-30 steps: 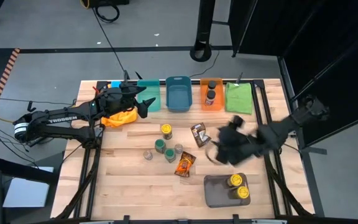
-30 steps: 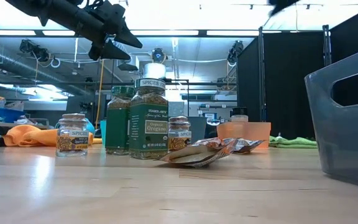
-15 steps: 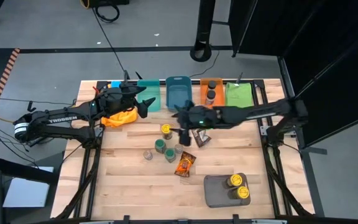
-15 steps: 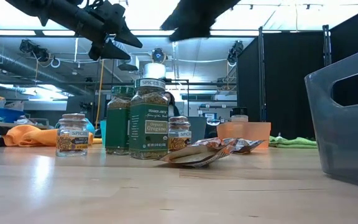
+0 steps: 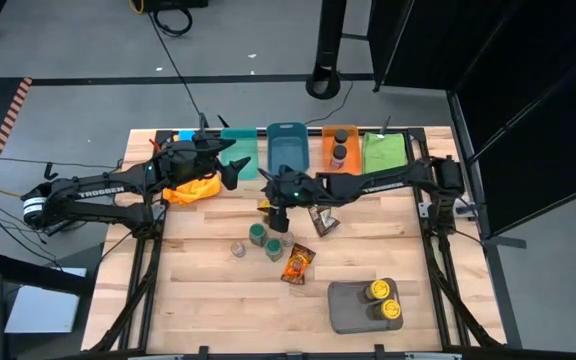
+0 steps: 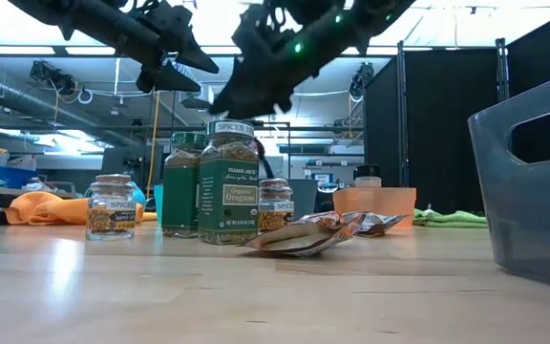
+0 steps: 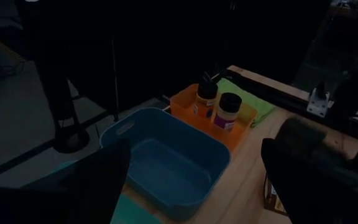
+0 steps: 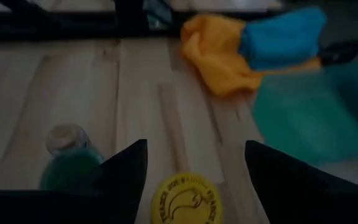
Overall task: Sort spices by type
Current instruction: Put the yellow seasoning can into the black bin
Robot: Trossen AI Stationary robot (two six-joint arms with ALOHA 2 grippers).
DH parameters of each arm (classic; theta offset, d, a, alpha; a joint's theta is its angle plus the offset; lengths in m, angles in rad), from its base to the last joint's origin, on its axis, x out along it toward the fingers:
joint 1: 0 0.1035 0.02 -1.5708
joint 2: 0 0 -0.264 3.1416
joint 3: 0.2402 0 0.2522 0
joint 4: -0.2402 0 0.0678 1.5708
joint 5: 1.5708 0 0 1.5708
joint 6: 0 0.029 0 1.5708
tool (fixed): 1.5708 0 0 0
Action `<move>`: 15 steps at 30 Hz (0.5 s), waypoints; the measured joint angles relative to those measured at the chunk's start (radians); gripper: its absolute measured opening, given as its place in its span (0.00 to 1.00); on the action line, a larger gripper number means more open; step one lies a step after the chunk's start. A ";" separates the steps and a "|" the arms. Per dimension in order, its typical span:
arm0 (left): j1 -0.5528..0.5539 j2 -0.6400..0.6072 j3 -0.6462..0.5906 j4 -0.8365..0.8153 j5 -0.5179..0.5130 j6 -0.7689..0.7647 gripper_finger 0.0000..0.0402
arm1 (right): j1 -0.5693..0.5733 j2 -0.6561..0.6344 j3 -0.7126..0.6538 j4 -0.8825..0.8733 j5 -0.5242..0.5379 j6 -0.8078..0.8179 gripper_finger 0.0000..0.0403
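My right gripper (image 5: 274,207) (image 8: 196,149) hovers open just above a yellow-lidded spice jar (image 8: 185,199) standing near the table's middle, one finger on either side of the lid, touching nothing. In the low view the right gripper (image 6: 248,88) hangs above the jar cluster (image 6: 227,182). Two green-lidded jars (image 5: 257,233) and two grey-lidded jars (image 5: 237,249) stand just nearer. A brown packet (image 5: 320,218) and an orange packet (image 5: 298,263) lie flat. Two yellow-lidded jars (image 5: 377,290) sit in the grey tray (image 5: 346,310). My left gripper (image 5: 235,169) (image 7: 194,149) waits open, raised by the teal bin.
Along the far edge stand a teal bin (image 5: 240,150), a blue bin (image 5: 287,150), an orange bin (image 5: 352,165) holding two dark-lidded jars (image 5: 339,154), and a green cloth (image 5: 383,157). A yellow cloth (image 5: 190,189) lies at the far left. Bare wood shows at the near left.
My right arm has swung from near the brown packet a modest way left and a little farther, and is still moving over the yellow-lidded jar, lower than half a second ago.
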State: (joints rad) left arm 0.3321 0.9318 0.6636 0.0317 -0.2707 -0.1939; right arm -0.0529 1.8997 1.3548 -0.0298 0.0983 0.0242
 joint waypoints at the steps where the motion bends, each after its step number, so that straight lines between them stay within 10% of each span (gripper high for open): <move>1: 0.000 0.000 0.000 0.000 0.000 0.000 0.92 | -0.002 0.013 0.000 -0.001 -0.002 0.006 0.69; 15: 0.000 0.000 0.000 -0.001 -0.003 0.006 0.92 | -0.025 0.063 0.000 -0.029 -0.024 0.031 0.68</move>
State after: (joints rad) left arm 0.3321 0.9320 0.6636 0.0311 -0.2739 -0.1879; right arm -0.0780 1.9632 1.3552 -0.0589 0.0744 0.0551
